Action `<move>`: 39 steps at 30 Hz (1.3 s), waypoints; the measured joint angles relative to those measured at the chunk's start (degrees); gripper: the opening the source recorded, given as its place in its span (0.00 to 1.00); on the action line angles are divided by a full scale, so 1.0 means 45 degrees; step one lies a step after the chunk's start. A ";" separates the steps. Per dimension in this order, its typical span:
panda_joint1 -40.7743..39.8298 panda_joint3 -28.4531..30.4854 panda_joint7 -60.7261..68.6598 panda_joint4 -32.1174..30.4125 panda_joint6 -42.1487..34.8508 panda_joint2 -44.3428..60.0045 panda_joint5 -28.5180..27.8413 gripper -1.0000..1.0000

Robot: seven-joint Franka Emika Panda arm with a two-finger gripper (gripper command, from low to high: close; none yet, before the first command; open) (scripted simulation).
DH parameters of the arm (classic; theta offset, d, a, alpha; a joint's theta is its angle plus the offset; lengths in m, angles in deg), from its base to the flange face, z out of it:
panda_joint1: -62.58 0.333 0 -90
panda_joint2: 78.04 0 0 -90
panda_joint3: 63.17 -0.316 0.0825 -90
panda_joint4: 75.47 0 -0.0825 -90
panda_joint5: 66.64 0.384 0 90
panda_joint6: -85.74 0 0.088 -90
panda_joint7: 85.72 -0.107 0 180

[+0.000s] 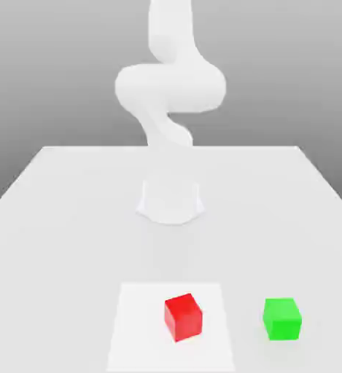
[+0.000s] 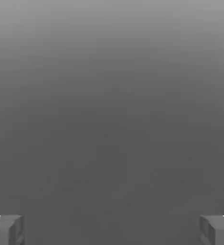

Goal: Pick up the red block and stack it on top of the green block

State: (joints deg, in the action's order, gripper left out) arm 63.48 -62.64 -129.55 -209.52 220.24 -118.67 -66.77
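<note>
The exterior view showed the red block (image 1: pixel 184 317) on a white sheet (image 1: pixel 141 328) that lay on the pale table (image 1: pixel 79 240). The block sat right of the sheet's middle, as the exterior view's right goes, and was turned at an angle to the sheet's edges. The green block (image 1: pixel 282 319) rested on the bare table, off the sheet, towards the exterior view's right. The two blocks stood apart, side by side, with a strip of sheet and a strip of table between them, and nothing was stacked on either one. Both were near the edge of the picture closest to the camera. The white arm (image 1: pixel 171 87) rose from its base (image 1: pixel 171 200) farther back on the table, well apart from the blocks, and bent in the middle before running up out of the picture. Behind the table was a grey backdrop (image 1: pixel 57 73).

The hand view showed the gripper (image 2: pixel 112 230) with its two grey fingers (image 2: pixel 8 230) spread wide apart, with nothing held between them. Behind them was plain grey, darker low in the picture and paler towards the top.
</note>
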 joint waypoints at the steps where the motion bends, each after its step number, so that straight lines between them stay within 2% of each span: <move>1: 0.0077 0.0045 0.0201 -0.0219 0.0260 0.0505 -0.0002 0.50; 20: 0.1084 0.0497 0.3877 -0.4057 0.4859 0.9318 0.0158 0.50; 26: 0.0958 0.0299 0.4342 -0.4032 0.6996 1.2086 0.0420 0.50; 27: 0.0921 0.0249 0.4389 -0.3971 0.7365 1.2521 0.0482 0.00; 34: 0.0889 0.0220 0.4368 -0.3959 0.7437 1.2617 0.0458 0.00; 39: 0.0941 0.0330 0.4176 -0.4253 0.5755 1.0641 0.0194 0.00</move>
State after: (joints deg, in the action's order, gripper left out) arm 67.72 -61.15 -110.76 -228.66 246.13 -70.79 -65.90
